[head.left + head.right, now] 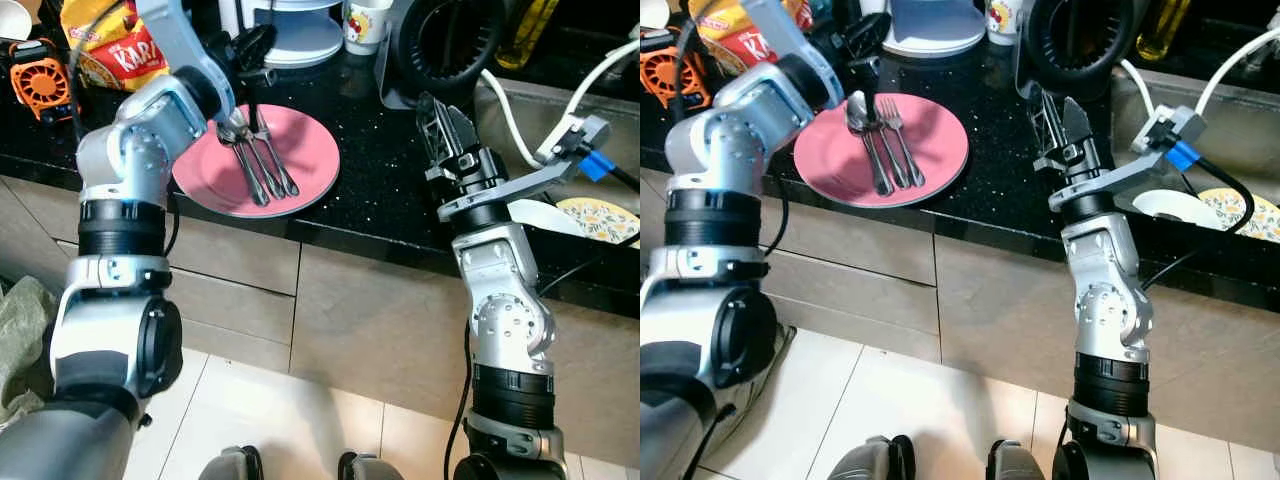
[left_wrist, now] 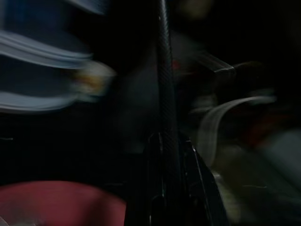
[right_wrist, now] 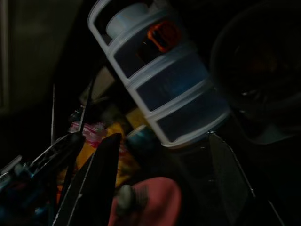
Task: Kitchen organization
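Note:
A pink plate (image 1: 310,150) lies on the black counter with a spoon and two forks (image 1: 265,165) side by side on it. My left gripper (image 1: 255,118) points roughly level, high above the counter beyond the plate, its fingers shut together into one thin black rod. I cannot tell whether they pinch any piece. The left wrist view is blurred and has the plate's red rim (image 2: 56,202) low in it. My right gripper (image 1: 438,105) hovers open over bare counter to the right of the plate, with nothing between its fingers (image 3: 106,179).
Behind the plate stand a white tiered rack (image 1: 300,30), a mug (image 1: 365,22) and a round black appliance (image 1: 445,40). A snack bag (image 1: 120,50) and an orange gadget (image 1: 40,75) sit at the far left. On the right are a sink, a patterned dish (image 1: 600,218) and white cables (image 1: 505,110).

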Available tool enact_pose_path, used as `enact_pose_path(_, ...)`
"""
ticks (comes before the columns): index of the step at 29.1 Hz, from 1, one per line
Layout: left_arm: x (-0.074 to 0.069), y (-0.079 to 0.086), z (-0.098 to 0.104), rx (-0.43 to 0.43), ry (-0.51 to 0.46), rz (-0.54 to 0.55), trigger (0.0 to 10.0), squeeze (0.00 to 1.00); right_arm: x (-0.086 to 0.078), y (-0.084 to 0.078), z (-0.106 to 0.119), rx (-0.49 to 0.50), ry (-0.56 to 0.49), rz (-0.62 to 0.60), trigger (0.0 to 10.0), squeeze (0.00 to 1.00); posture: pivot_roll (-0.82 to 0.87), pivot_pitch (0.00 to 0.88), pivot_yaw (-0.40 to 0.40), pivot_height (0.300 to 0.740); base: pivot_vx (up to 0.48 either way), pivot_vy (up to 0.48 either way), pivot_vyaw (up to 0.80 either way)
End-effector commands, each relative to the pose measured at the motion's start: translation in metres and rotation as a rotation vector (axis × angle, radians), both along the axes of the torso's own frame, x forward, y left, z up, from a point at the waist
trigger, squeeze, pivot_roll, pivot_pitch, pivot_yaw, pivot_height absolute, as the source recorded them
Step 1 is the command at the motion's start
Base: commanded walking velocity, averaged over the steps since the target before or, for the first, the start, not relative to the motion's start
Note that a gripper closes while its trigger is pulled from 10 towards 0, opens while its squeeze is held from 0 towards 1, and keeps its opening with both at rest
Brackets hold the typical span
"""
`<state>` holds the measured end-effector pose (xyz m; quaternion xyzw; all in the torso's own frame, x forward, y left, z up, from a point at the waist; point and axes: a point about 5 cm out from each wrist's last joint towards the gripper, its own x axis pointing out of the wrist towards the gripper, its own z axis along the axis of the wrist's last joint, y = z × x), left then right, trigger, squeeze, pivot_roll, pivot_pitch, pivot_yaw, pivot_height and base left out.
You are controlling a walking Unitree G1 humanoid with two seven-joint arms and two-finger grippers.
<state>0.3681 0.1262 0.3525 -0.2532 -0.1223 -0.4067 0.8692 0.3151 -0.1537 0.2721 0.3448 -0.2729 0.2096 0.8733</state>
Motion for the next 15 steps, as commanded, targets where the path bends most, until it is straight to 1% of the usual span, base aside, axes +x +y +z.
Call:
enact_pose_path(1, -0.009, -0.006, -0.003, -0.051, 0.001, -0.133, 9.1, 0.0, -0.003, -0.002, 0.002, 0.031, -0.022, 0.029, 10.0, 0.0, 0.05, 0.145, 0.008, 0.74, 0.0, 0.0, 0.0)
enact_pose_path(2, -0.013, -0.007, -0.004, -0.084, 0.004, -0.19, 10.0, 0.0, -0.004, 0.0, 0.003, 0.034, -0.031, 0.046, 10.0, 0.0, 0.05, 0.144, 0.005, 0.74, 0.0, 0.0, 0.0)
enact_pose_path(3, -0.016, -0.007, -0.007, -0.118, 0.015, -0.243, 10.0, 0.0, -0.004, 0.002, 0.003, 0.033, -0.034, 0.058, 10.0, 0.0, 0.05, 0.143, 0.004, 0.74, 0.0, 0.0, 0.0)
enact_pose_path(5, -0.02, -0.007, -0.01, -0.153, 0.028, -0.305, 10.0, 0.0, -0.004, 0.005, 0.002, 0.029, -0.036, 0.074, 10.0, 0.0, 0.05, 0.142, 0.002, 0.74, 0.0, 0.0, 0.0)
enact_pose_path(6, -0.022, -0.007, -0.012, -0.162, 0.023, -0.328, 10.0, 0.0, -0.004, 0.006, 0.002, 0.03, -0.037, 0.081, 10.0, 0.0, 0.05, 0.142, 0.002, 0.74, 0.0, 0.0, 0.0)
enact_pose_path(7, -0.022, -0.007, -0.012, -0.162, 0.023, -0.328, 10.0, 0.0, -0.004, 0.006, 0.002, 0.03, -0.037, 0.081, 10.0, 0.0, 0.05, 0.142, 0.002, 0.74, 0.0, 0.0, 0.0)
enact_pose_path(8, -0.026, -0.008, -0.014, -0.173, 0.022, -0.378, 10.0, 0.0, -0.004, 0.007, 0.001, 0.035, -0.037, 0.091, 10.0, 0.0, 0.05, 0.141, 0.0, 0.74, 0.0, 0.0, 0.0)
enact_pose_path(9, -0.031, -0.009, -0.016, -0.179, 0.012, -0.418, 10.0, 0.0, -0.004, 0.008, 0.001, 0.04, -0.039, 0.1, 10.0, 0.91, 0.05, 0.139, -0.001, 0.74, 0.0, 0.0, 0.0)
enact_pose_path(10, -0.035, -0.009, -0.018, -0.179, 0.005, -0.453, 10.0, 0.0, -0.004, 0.009, 0.001, 0.045, -0.041, 0.107, 10.0, 0.91, 0.05, 0.139, -0.001, 0.74, 0.0, 0.0, 0.0)
enact_pose_path(11, -0.039, -0.011, -0.021, -0.173, 0.0, -0.481, 10.0, 0.0, -0.004, 0.009, 0.001, 0.051, -0.041, 0.113, 10.0, 1.0, 0.05, 0.138, -0.001, 0.74, 0.0, 0.0, 0.0)
enact_pose_path(12, -0.043, -0.013, -0.023, -0.164, -0.004, -0.507, 10.0, 0.0, -0.003, 0.01, 0.001, 0.061, -0.038, 0.123, 10.0, 1.0, 0.05, 0.139, 0.0, 0.74, 0.0, 0.0, 0.0)
enact_pose_path(15, -0.047, -0.015, -0.025, -0.165, -0.004, -0.532, 10.0, 0.0, -0.003, 0.011, 0.002, 0.068, -0.032, 0.133, 10.0, 1.0, 0.05, 0.139, 0.0, 0.74, 0.0, 0.0, 0.0)
